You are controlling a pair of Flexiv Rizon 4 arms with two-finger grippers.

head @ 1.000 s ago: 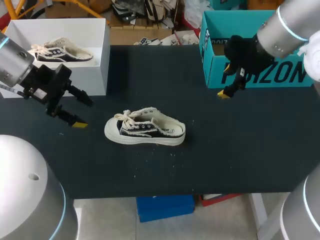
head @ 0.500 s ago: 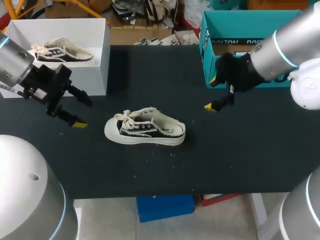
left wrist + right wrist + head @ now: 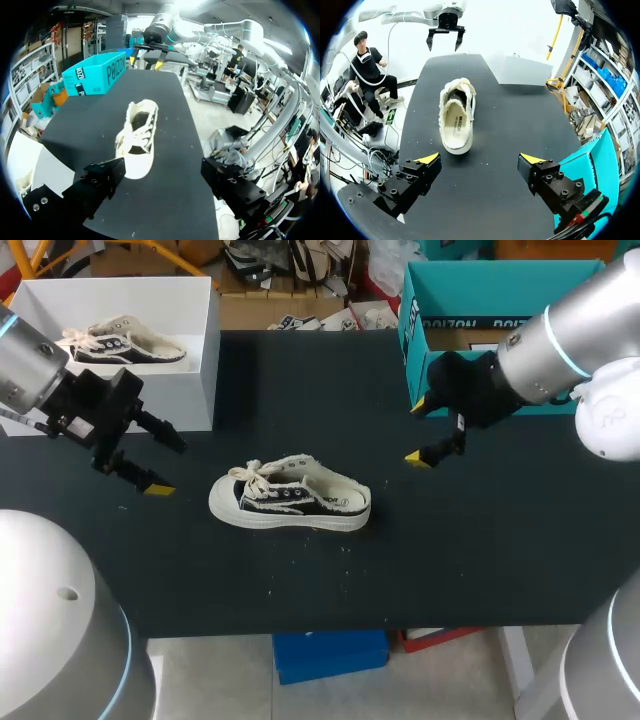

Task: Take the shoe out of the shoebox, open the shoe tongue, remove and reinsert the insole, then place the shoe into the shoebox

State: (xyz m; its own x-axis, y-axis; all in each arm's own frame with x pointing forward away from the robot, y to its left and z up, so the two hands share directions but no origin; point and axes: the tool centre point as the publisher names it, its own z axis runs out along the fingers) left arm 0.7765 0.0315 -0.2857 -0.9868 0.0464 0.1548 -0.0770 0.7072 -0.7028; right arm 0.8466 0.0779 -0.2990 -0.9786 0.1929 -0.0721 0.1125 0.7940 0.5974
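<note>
The left gripper (image 3: pixel 166 466) hung with its fingers spread apart and nothing between them, just off the front wall of the white box (image 3: pixel 205 370), which held a second shoe (image 3: pixel 125 345). The shoe (image 3: pixel 290 505) lay on its sole on the black table (image 3: pixel 480 550), at about four o'clock from that gripper, toe toward it. The right gripper (image 3: pixel 419 432), fingers likewise wide and empty, hovered at the shoe's two o'clock, beside the teal shoebox (image 3: pixel 480 285). In the right wrist view the shoe sat ahead of the spread fingers, heel nearest, its insole (image 3: pixel 453 127) showing.
</note>
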